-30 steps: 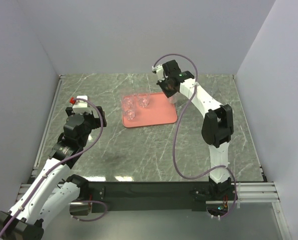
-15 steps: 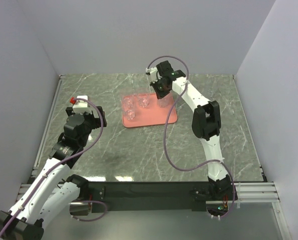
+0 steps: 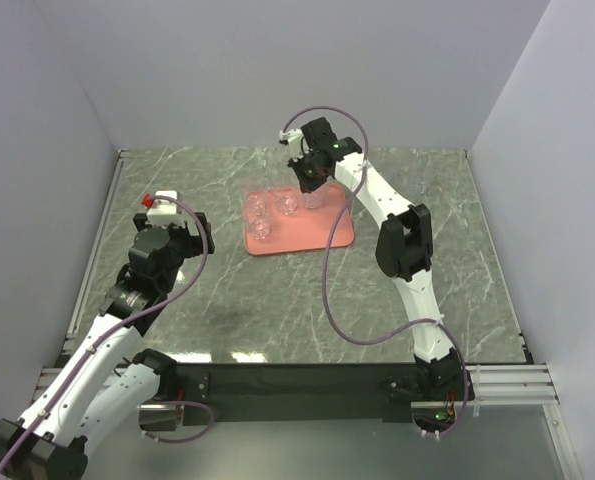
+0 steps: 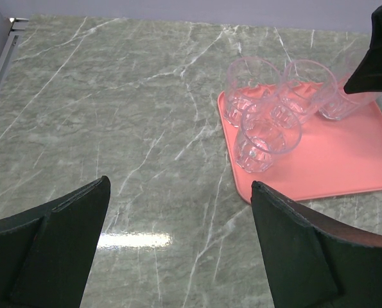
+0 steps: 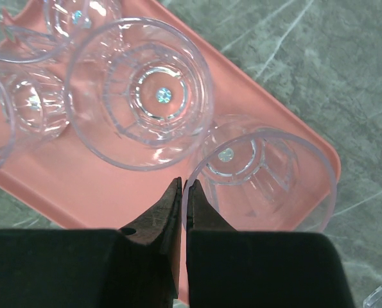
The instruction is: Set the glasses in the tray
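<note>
Glasses point(image 4: 268, 138) stand clustered on the salmon-pink tray point(image 4: 345, 167), the right gripper point(image 5: 183, 192) pinching another glass point(image 5: 261, 173) by its rim, the left gripper point(image 4: 180, 186) gaping wide.

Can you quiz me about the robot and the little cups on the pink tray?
1. True or false: the left pincer is holding a glass.
2. Pick one. The right pincer hangs over: A a sink, B the pink tray, C a basket.
3. Fill in the gap: the right pincer pinches a glass by its ____.

Key: 1 false, it is open with nothing in it. 2 B. 3 rim.
</note>
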Robot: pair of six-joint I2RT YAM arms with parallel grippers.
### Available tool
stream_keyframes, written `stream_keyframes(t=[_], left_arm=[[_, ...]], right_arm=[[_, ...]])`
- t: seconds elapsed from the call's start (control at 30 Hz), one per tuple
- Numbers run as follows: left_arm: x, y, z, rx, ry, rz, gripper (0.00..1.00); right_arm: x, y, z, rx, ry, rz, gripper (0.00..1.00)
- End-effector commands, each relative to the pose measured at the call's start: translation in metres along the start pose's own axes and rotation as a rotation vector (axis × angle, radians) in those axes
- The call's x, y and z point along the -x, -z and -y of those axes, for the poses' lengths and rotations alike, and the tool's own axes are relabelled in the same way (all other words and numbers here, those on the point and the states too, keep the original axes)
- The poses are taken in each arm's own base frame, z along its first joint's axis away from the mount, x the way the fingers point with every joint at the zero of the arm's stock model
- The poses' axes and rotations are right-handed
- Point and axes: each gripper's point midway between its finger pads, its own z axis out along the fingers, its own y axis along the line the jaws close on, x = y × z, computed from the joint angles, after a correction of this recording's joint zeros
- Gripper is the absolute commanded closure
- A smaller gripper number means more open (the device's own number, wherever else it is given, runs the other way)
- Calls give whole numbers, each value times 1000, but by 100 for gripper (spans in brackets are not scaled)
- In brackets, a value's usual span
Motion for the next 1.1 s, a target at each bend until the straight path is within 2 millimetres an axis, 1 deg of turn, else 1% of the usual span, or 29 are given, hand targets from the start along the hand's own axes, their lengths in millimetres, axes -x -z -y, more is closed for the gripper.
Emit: stream_keyframes(t=[0.0, 0.1, 0.4, 0.47, 0.53, 0.6, 0.63, 0.7, 0.73, 0.8, 0.83, 0.9, 0.93, 1.0, 1.03, 1.07], left_arm=[[8, -1, 2, -16, -1, 35, 3], [9, -1, 2, -15, -1, 36, 3], [9, -1, 2, -17, -1, 36, 3], [9, -1, 2, -15, -1, 36, 3], [9, -1, 2, -15, -1, 36, 3], [9, -1, 2, -14, -1, 36, 3], [9, -1, 2, -14, -1, 36, 3], [9, -1, 2, -15, 0, 38, 3], [9, -1, 2, -15, 0, 38, 3], [10, 0, 2, -17, 0, 39, 3], [10, 0, 2, -17, 0, 40, 3], [10, 1, 2, -16, 1, 42, 3], [11, 1, 2, -16, 2, 45, 3], [12, 1, 1, -15, 3, 47, 3], [12, 2, 1, -14, 4, 50, 3], [13, 2, 1, -14, 4, 51, 3]], right_arm=[[22, 2, -5, -9, 23, 57, 100], [20, -1, -6, -23, 25, 50, 99], [15, -7, -3, -41, 21, 33, 88], [15, -8, -5, -43, 24, 31, 87], [15, -9, -5, -43, 27, 31, 84], [15, -8, -4, -49, 29, 30, 79], [17, -5, -5, -49, 31, 34, 79], [16, -2, -5, -51, 36, 32, 73], [20, 3, -5, -56, 41, 43, 71], [20, 8, -3, -66, 47, 44, 67], [25, 17, -2, -74, 49, 60, 67], [25, 23, 0, -87, 55, 61, 66], [29, 32, -1, -93, 59, 75, 66], [29, 38, -2, -97, 71, 75, 66], [32, 46, -2, -102, 76, 86, 66], [32, 51, -2, -106, 80, 88, 66]])
